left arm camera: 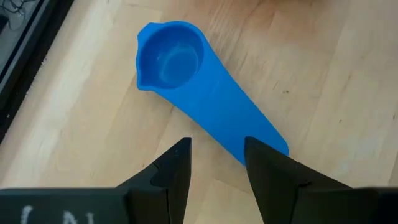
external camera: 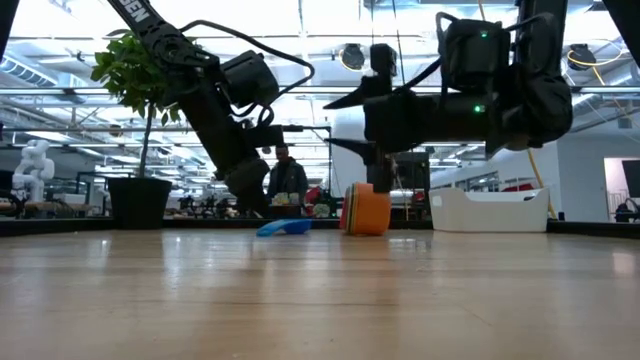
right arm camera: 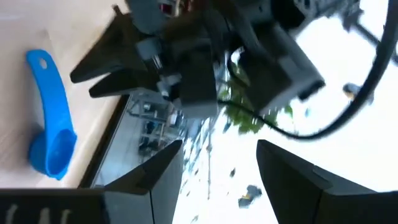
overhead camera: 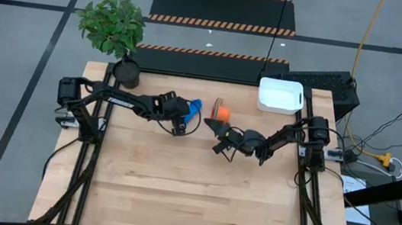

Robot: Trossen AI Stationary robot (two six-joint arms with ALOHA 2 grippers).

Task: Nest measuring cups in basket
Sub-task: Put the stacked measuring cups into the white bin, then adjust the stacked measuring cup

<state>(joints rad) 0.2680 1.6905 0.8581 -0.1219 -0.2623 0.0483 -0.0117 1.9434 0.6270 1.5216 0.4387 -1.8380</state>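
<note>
1. The left gripper (overhead camera: 181, 128) hovers just above the blue measuring cup (left arm camera: 193, 87), which lies flat on the wooden table (overhead camera: 191, 196); its fingers (left arm camera: 171, 174) are parted with nothing between them.
2. The right gripper (overhead camera: 219, 148) hangs near the middle of the table, fingers (right arm camera: 292, 177) spread and empty.
3. An orange measuring cup (overhead camera: 221, 113), seemingly with others nested inside it, sits on its side between the two grippers.
4. The white basket (overhead camera: 280, 96) rests at the table's far right corner, well apart from the cups.
5. A potted plant (overhead camera: 115, 29) stands at the far left corner.
</note>
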